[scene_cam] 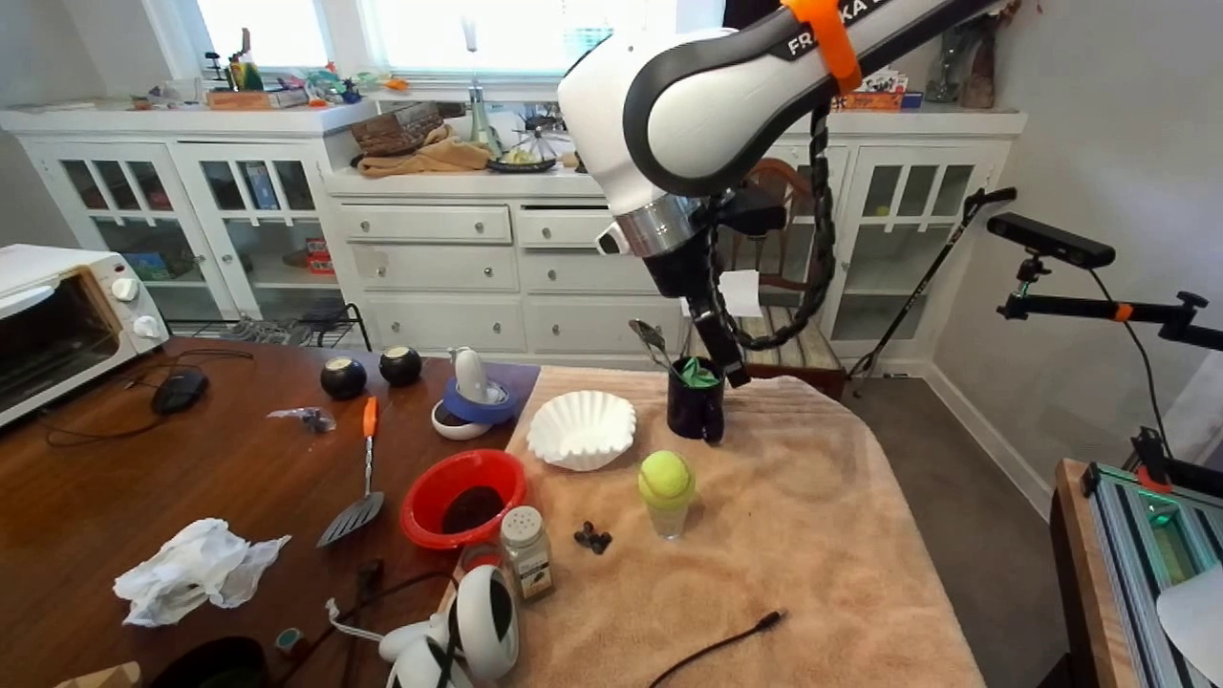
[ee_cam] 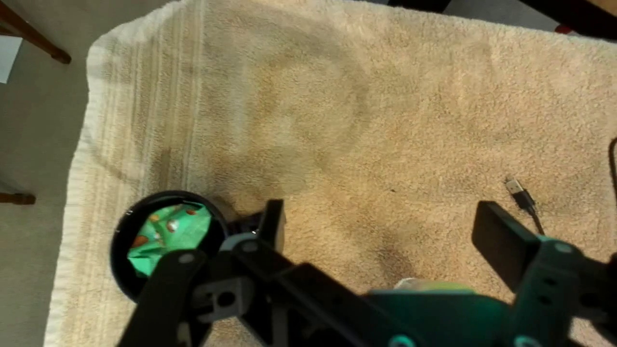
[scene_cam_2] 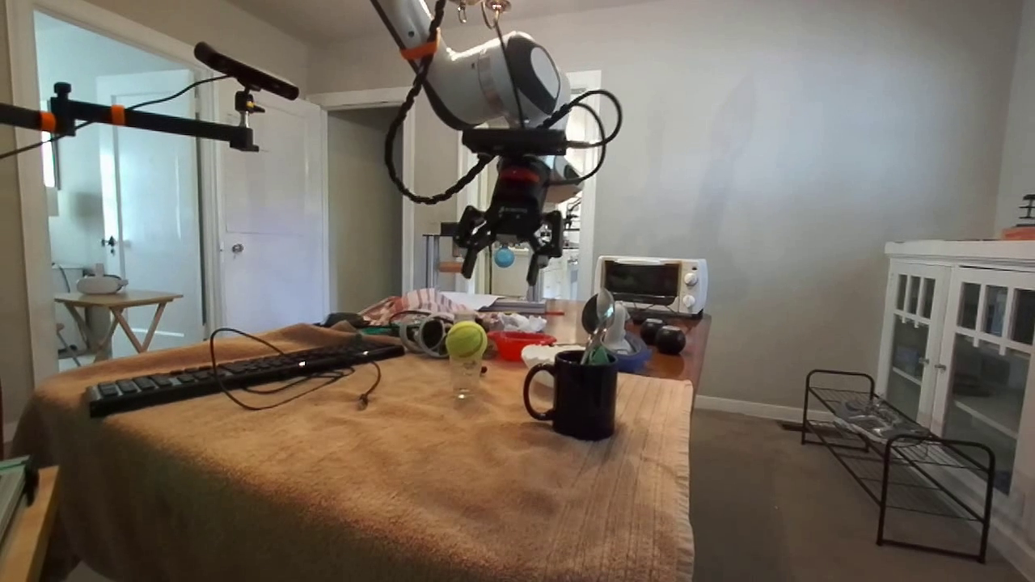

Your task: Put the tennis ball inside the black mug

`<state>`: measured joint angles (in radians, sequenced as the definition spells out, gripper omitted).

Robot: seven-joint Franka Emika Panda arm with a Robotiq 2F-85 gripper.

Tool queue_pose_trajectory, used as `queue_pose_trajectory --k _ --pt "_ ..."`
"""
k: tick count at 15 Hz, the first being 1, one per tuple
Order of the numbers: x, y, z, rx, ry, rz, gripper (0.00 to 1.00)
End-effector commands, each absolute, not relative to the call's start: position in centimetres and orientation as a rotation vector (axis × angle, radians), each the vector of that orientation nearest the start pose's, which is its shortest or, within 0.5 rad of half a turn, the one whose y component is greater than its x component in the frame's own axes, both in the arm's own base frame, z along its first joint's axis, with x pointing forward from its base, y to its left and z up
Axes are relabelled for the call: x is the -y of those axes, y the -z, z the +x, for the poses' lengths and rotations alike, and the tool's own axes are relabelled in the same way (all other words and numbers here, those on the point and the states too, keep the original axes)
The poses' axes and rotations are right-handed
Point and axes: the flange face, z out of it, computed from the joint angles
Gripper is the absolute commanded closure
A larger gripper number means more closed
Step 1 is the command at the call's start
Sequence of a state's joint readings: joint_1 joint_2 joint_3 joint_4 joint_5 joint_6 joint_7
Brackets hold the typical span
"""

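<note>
1. In an exterior view, shows the end effector [scene_cam_2: 500, 275] hanging well above the worktop [scene_cam_2: 679, 368], with jaws spread wide apart and turned downward. Catches a small blue ball [scene_cam_2: 504, 257] in line with the gap — cannot tell at what depth.

2. Same view: shows the tennis ball [scene_cam_2: 466, 340] resting on top of a clear drinking glass [scene_cam_2: 465, 380], set upright on a tan towel [scene_cam_2: 404, 485]. Shows the black mug [scene_cam_2: 584, 396] near that glass, likewise upright, with spoons [scene_cam_2: 603, 309] sticking up from the rim. Includes a black keyboard [scene_cam_2: 242, 376] lying on the towel, well apart from the mug.

3. In an exterior view, takes in a white fluted dish [scene_cam: 581, 430] near the black mug, a red bowl [scene_cam: 430, 487] farther left, and a lidded shaker [scene_cam: 527, 554] just beside that bowl. Shows a crumpled green wrapper [scene_cam: 697, 373] inside the mug.

4. Same view: shows the end effector side-on, with lower end appearing just beside the mug's rim; cannot judge the jaws from this angle.

5. In the wrist view, looks down between the parted jaws onto the towel. Shows the mug partly covered by the end effector, with the wrapper inside. Includes a cable plug [ee_cam: 521, 196] on the towel just past one jaw — and, low down, a yellow-green sliver [ee_cam: 448, 285] mostly hidden by the end effector, too little exposed to identify.
</note>
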<state>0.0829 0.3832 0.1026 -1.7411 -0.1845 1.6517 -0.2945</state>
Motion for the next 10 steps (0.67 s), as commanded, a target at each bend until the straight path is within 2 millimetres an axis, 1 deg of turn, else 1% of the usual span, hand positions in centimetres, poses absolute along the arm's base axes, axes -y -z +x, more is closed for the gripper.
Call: queue_pose_trajectory --k 1,2,3,5,7,10 --pt "-15.1 -29.7 56.1 0.696 -0.673 -3.088 0.00" --pt "-17.0 -28.9 55.0 0.640 -0.635 -3.112 0.00" --pt "-18.4 -28.2 54.0 0.575 -0.587 -3.146 0.00" --pt "-20.4 -26.8 52.7 0.499 -0.529 -3.214 0.00" --pt "-21.4 -25.9 51.7 0.444 -0.503 -3.274 0.00" --pt "-22.3 -26.0 50.0 0.438 -0.500 -3.366 0.00"
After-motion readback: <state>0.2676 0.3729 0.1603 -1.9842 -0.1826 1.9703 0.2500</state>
